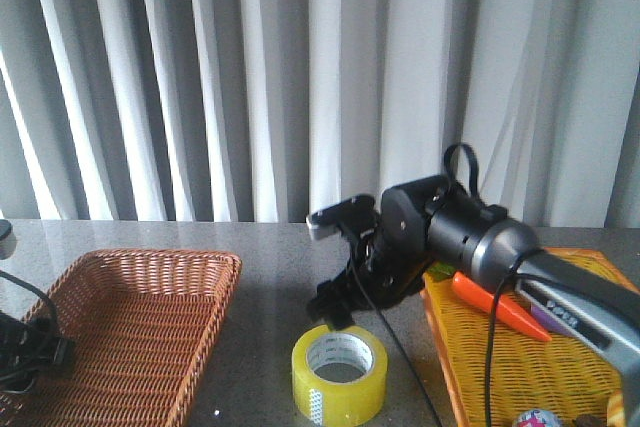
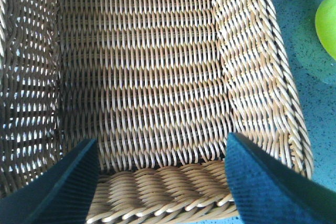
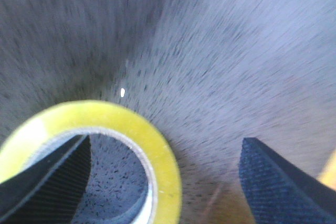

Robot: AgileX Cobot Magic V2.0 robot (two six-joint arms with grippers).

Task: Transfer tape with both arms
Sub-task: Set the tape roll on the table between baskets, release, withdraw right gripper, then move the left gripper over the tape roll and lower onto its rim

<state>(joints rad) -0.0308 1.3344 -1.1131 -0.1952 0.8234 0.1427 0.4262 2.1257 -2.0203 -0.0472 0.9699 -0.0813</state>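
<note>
The yellow tape roll (image 1: 339, 374) with a white printed core lies flat on the grey table at front centre. My right gripper (image 1: 338, 309) hangs open just above its far edge. In the right wrist view the tape (image 3: 152, 145) sits under the open right gripper (image 3: 163, 177); one finger (image 3: 58, 182) is over the roll's hole and the other finger (image 3: 273, 182) is outside its rim. My left gripper (image 2: 160, 182) is open and empty over the near wall of the brown wicker basket (image 2: 142, 77). In the front view the left arm (image 1: 25, 347) shows at the far left.
The brown wicker basket (image 1: 200, 277) stands at the left. A yellow-orange mesh basket (image 1: 470, 347) at the right holds an orange carrot-like piece (image 1: 495, 309) and a purple item (image 1: 540, 322). White curtains hang behind the table. A green object (image 2: 328, 24) lies beside the wicker basket.
</note>
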